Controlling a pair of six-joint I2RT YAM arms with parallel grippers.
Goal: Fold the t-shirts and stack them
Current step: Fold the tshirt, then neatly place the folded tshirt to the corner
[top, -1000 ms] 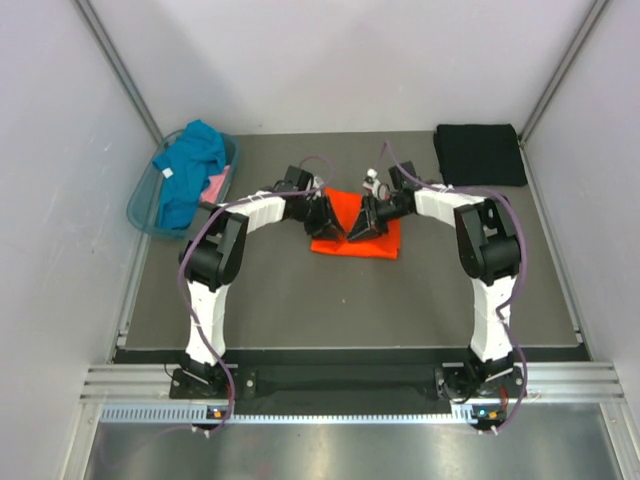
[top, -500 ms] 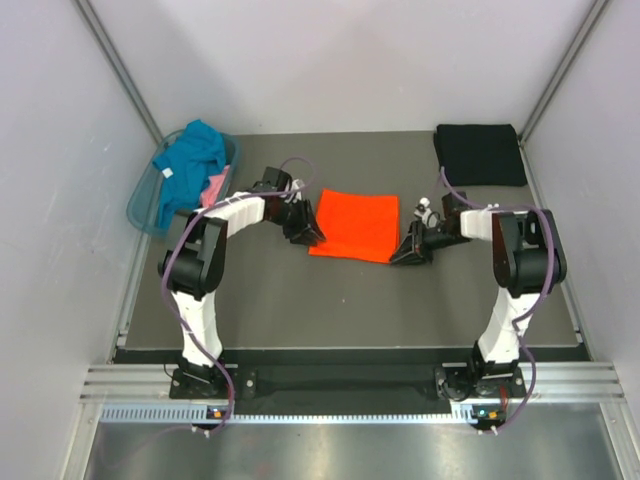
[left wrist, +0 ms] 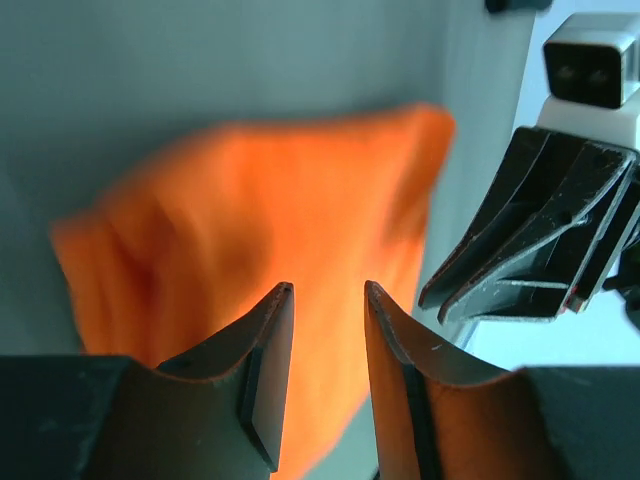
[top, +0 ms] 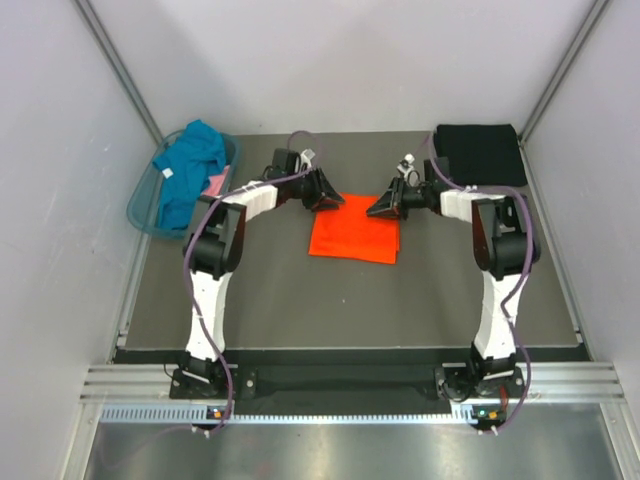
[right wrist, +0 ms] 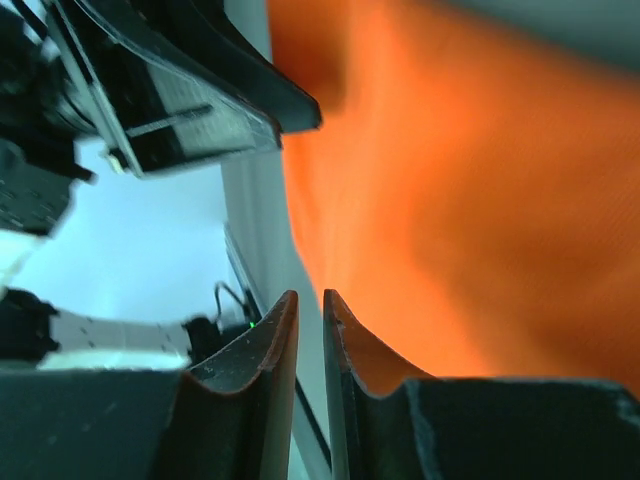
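Now the folded orange t-shirt [top: 355,232] lies flat, left of and nearer than the black t-shirt [top: 480,153], its long axis running left-right. The left gripper [top: 330,200] and right gripper [top: 379,209] are also left of the black t-shirt, at the orange one's far corners. The left fingers are narrowly apart, the right ones a slit apart, and both are empty.

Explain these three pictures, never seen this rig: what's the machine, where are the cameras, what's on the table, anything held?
Two robot arms bolted at the table's near edge, each ending in a two-finger gripper. The wide picture comes from a fixed camera above and behind them; the two close-ups come from cameras on the wrists. On the table: a folded orange t-shirt in the middle, a folded black t-shirt far right, and a plastic basket far left with a teal t-shirt and a pink cloth. The left gripper and right gripper are at the orange t-shirt's far edge, jaws slightly apart, holding nothing.
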